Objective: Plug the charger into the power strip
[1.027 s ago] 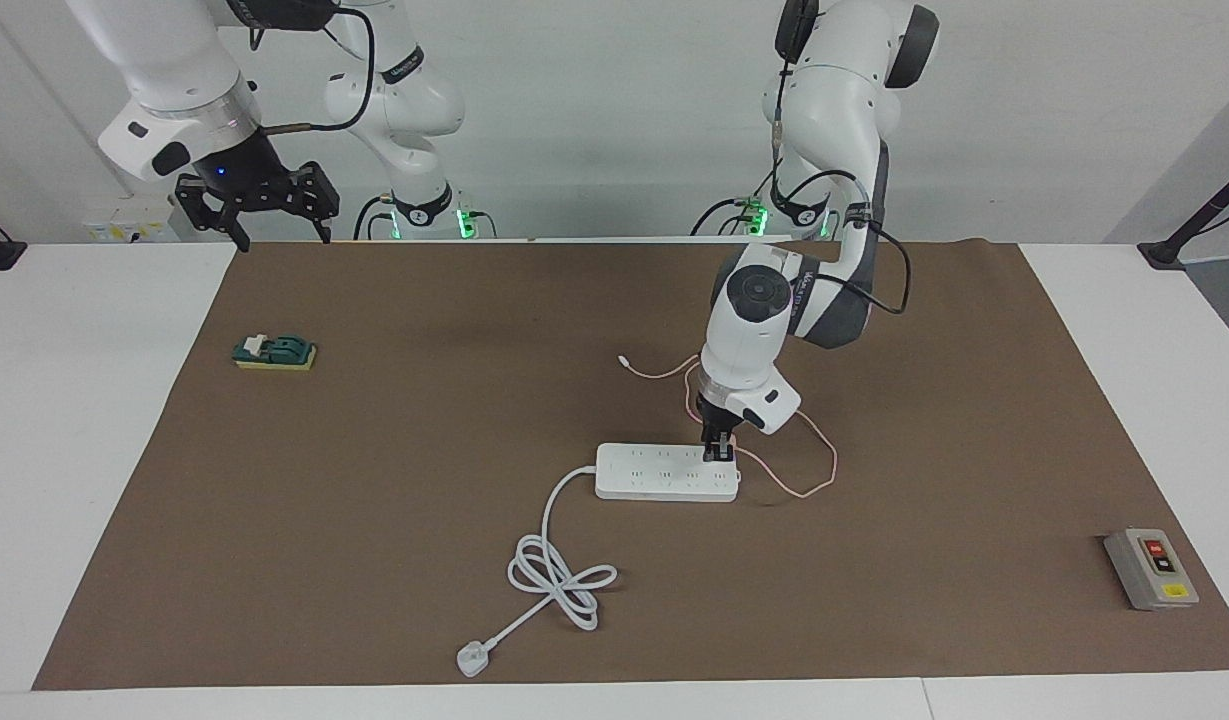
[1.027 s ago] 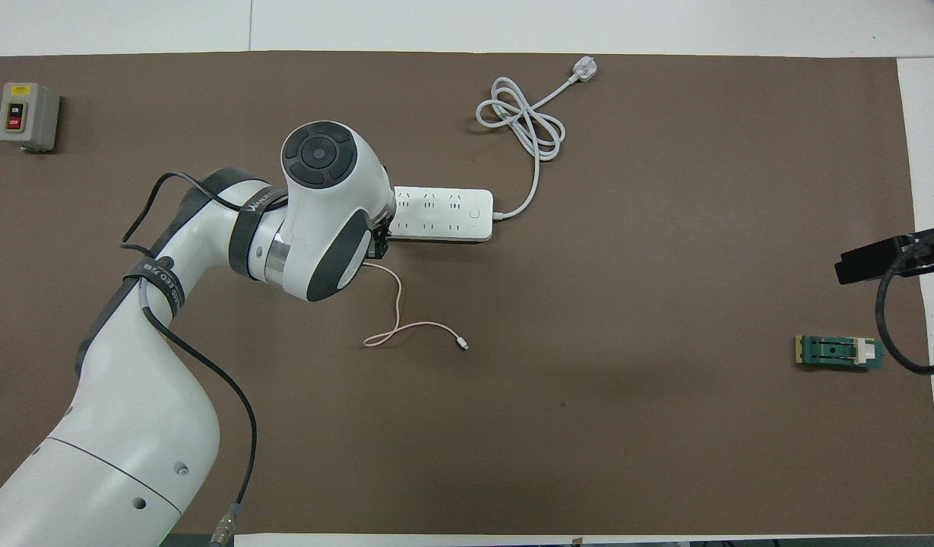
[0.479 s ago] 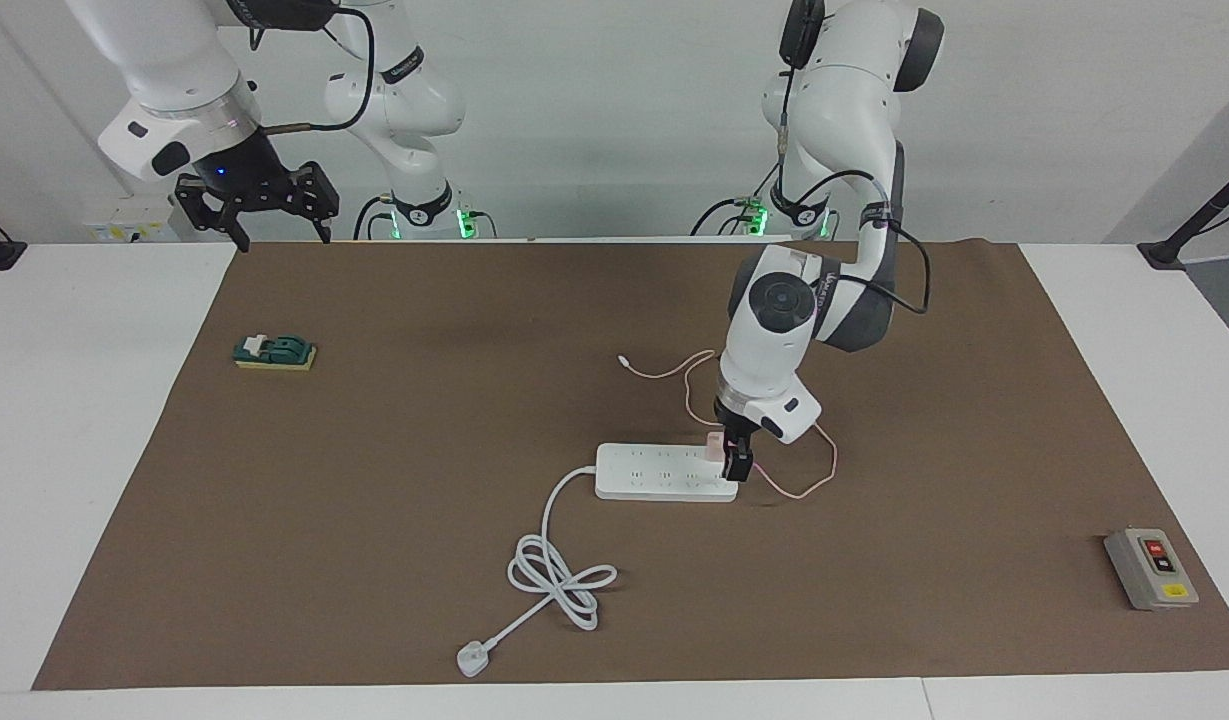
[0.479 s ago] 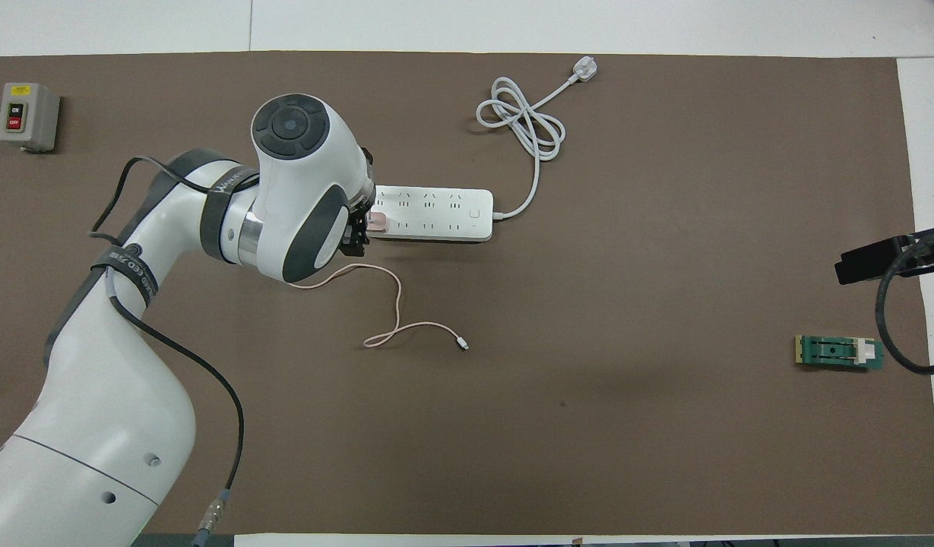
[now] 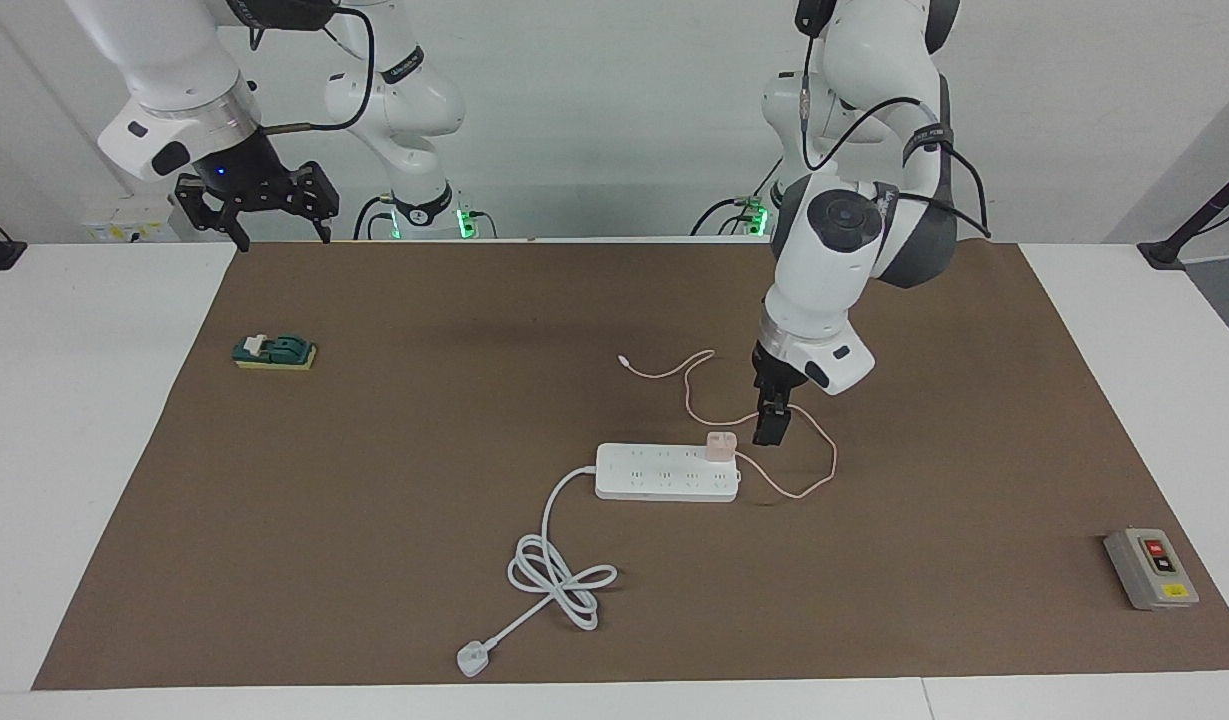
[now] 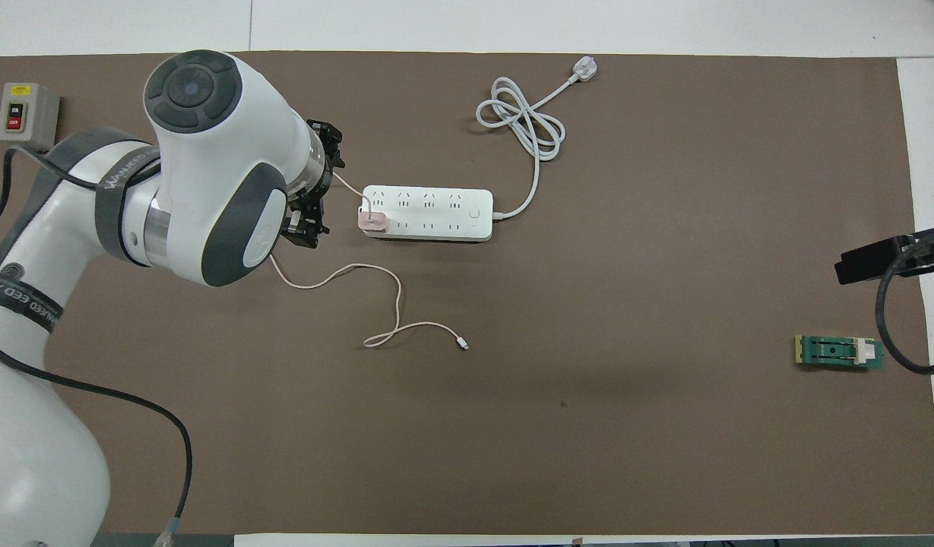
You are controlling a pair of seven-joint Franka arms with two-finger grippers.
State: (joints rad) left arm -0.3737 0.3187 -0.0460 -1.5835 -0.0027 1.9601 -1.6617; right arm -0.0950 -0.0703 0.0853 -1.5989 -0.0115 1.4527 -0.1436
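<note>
1. The bench (image 5: 94,420) is white and carries a wide brown mat (image 5: 394,560) that holds every loose thing.
2. The left arm (image 5: 839,250) reaches out from its base over the mat, and its wrist points down.
3. The right arm (image 5: 174,90) waits at its own end of the bench, raised above the middle of the mat's edge there.
4. The power strip (image 5: 664,472) lies flat in the middle of the mat. Its thick white cord (image 5: 554,570) runs off away from the robots, coils once, and ends in a white three-pin plug (image 5: 470,659) near the mat's edge.
5. The right claw (image 5: 256,205) hangs in the air with its fingers spread apart, holding nothing.
6. The left claw (image 5: 771,425) hangs over the mat just beside the strip's end that lies toward the left arm. It is empty and clear of the charger; in the overhead view its fingers stand apart.
7. A grey switch box (image 5: 1151,568) with red and black buttons sits toward the left arm's end of the mat.
8. A small green and yellow block (image 5: 274,352) lies toward the right arm's end.
9. The charger (image 5: 721,446) sits upright in the last socket of the strip, at the end toward the left arm. Its thin pink cable (image 6: 394,304) loops across the mat nearer the robots, and its tiny white connector (image 6: 463,346) rests on the mat.
</note>
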